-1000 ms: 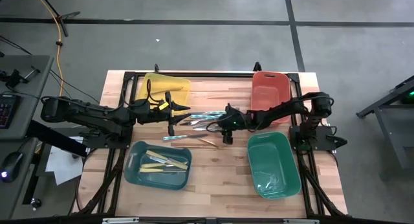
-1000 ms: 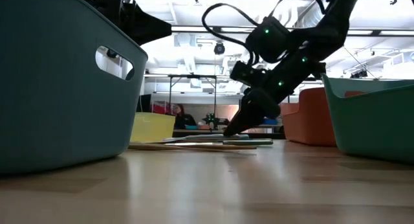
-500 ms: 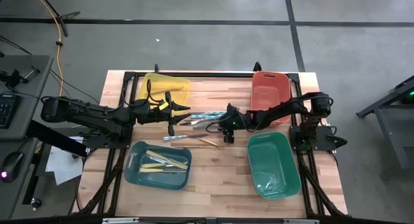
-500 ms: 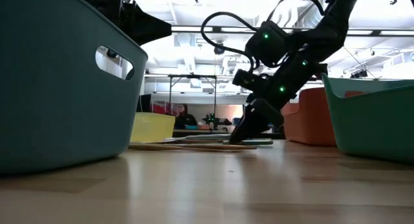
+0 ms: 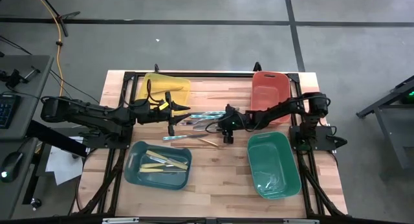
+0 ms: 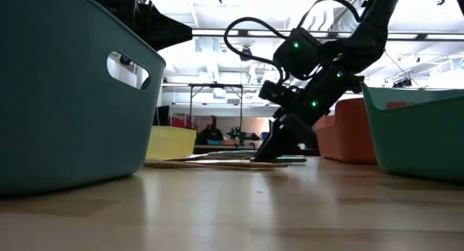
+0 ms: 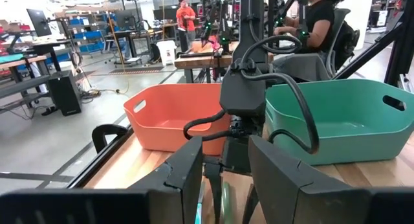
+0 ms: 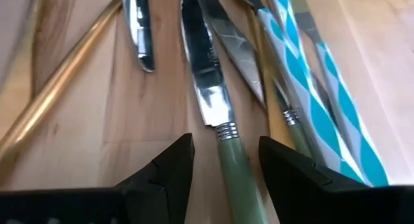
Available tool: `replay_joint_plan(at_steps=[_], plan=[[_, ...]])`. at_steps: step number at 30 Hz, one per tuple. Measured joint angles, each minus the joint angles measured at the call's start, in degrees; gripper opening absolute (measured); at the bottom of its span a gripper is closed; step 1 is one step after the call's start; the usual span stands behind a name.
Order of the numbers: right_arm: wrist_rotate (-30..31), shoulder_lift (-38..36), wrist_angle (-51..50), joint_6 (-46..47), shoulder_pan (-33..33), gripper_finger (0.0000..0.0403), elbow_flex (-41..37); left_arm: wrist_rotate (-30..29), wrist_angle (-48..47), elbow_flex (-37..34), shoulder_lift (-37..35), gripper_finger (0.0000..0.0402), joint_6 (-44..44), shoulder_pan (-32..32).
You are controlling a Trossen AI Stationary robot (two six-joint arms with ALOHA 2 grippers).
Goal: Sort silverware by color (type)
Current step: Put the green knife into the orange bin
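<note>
The right gripper (image 8: 220,160) hangs open, its fingers straddling a green-handled knife (image 8: 210,114); the left gripper (image 7: 223,175) waits open nearby

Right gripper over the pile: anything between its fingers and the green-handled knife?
Nothing visible. The right gripper is open, its fingers straddling the green-handled knife with bare wood on one side. Other silverware lies close alongside, and a gold utensil sits further off on the other side.
</note>
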Motion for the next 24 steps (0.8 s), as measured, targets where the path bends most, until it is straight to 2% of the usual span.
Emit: replay_joint_plan(at_steps=[18, 21, 24], plan=[[-1.1, -1.4, -5.5, -0.6, 0.7, 0.0163, 0.1, 0.0, -0.9, 0.0, 0.0, 0.0117, 0.0, 0.0], [-0.8, -1.4, -5.6, 0.0, 0.6, 0.0145, 0.0, 0.0, -0.9, 0.0, 0.0, 0.0117, 0.0, 0.0], [-1.0, -1.3, -5.7, 0.0, 0.3, 0.0109, 0.0, 0.0, -0.8, 0.0, 0.0, 0.0117, -0.1, 0.0]])
